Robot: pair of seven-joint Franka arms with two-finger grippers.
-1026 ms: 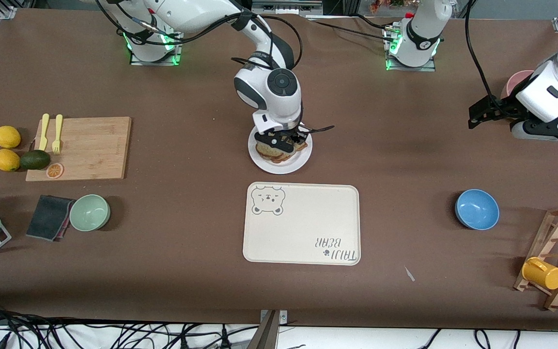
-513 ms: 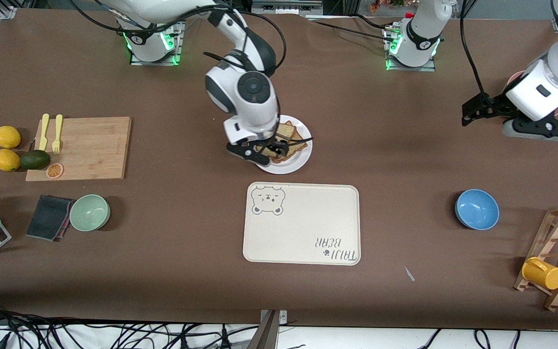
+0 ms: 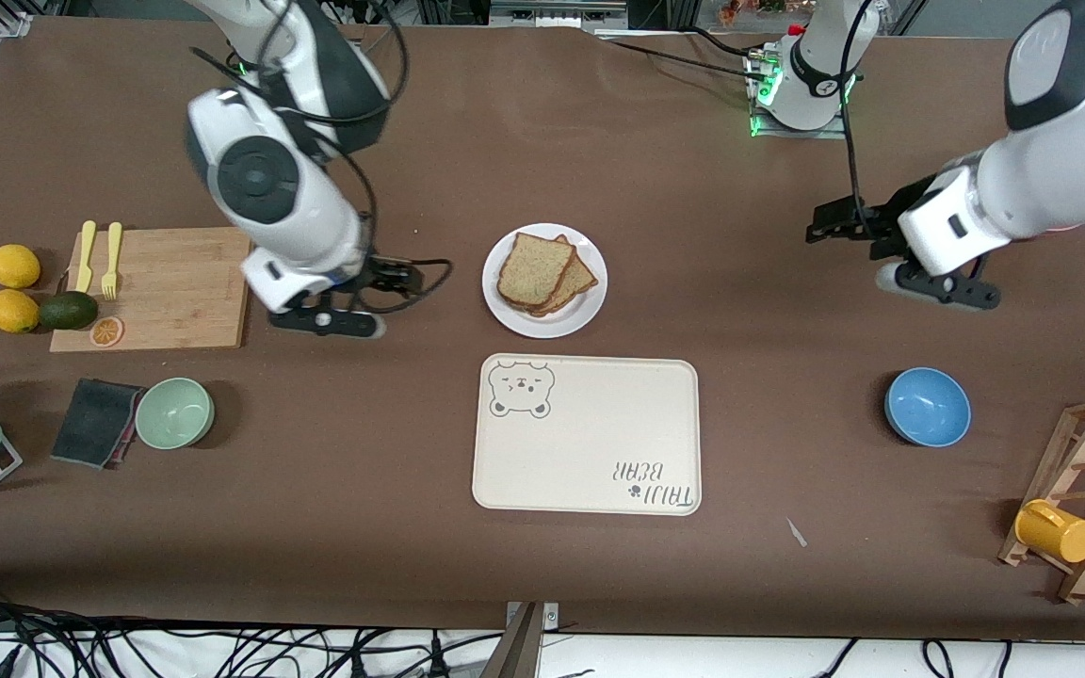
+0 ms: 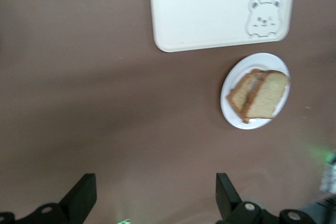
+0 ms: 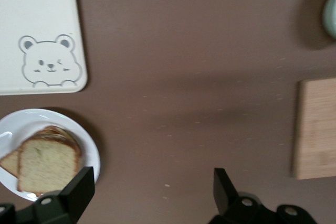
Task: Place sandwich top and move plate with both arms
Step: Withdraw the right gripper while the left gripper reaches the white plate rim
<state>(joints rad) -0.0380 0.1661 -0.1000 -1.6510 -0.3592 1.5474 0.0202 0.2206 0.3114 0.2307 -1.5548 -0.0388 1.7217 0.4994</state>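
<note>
The round white plate lies mid-table with two bread slices stacked askew on it. The sandwich top, pale speckled bread with a brown crust, lies uppermost. The right wrist view shows it on the plate, and so does the left wrist view, the top on the plate. My right gripper hangs open and empty over bare table between the plate and the cutting board. My left gripper hangs open and empty over bare table toward the left arm's end.
The cream bear tray lies nearer the camera than the plate. A wooden cutting board with forks, lemons and an avocado lies toward the right arm's end, with a green bowl. A blue bowl and a rack with a yellow cup stand toward the left arm's end.
My right gripper opened, let go of the sandwich top on the plate and swung away toward the cutting board. My left arm moved in from the table's end toward the plate.
</note>
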